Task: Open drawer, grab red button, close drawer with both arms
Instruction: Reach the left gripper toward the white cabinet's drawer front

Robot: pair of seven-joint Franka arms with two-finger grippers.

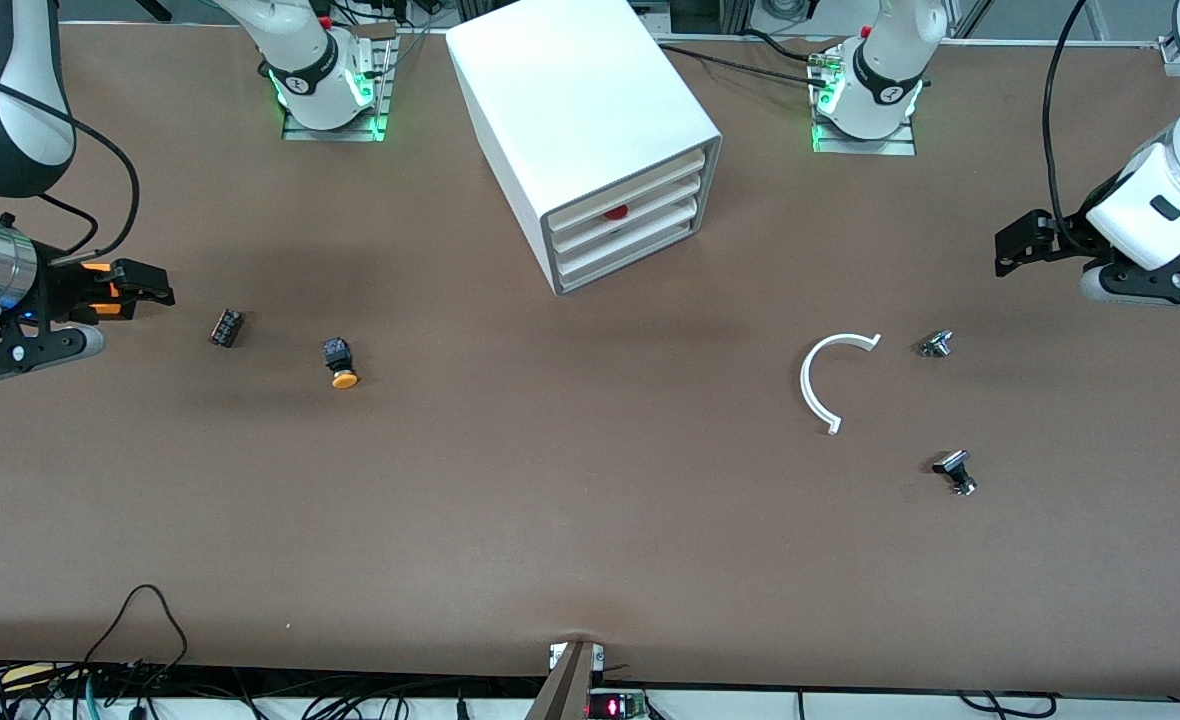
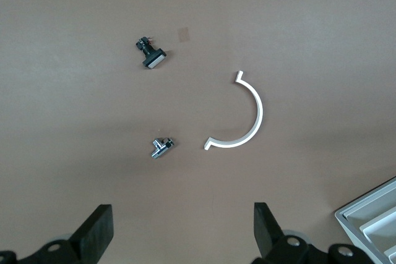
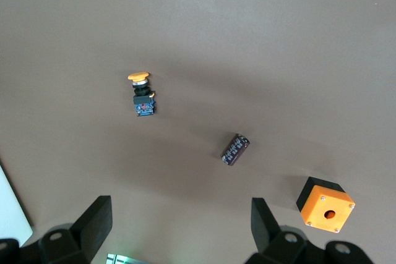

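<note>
Presently the red button [image 1: 615, 212] sits inside the middle drawer [image 1: 625, 222] of the white cabinet [image 1: 580, 130], all drawers shut. Left gripper [image 2: 182, 233] and right gripper [image 3: 179, 230] wait at opposite table ends, fingers wide, empty. Risks: pulling the wrong drawer, or dragging the unbraced cabinet.

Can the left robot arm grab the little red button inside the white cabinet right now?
Probably not yet. The red button sits inside a shut drawer of the white cabinet; the open left gripper waits at the table's end.

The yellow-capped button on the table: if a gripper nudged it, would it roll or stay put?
The yellow-capped button lies on its side, so its round cap would probably let it pivot or roll in an arc. Its boxy body should stop it rolling far. It looks small, probably light.
</note>
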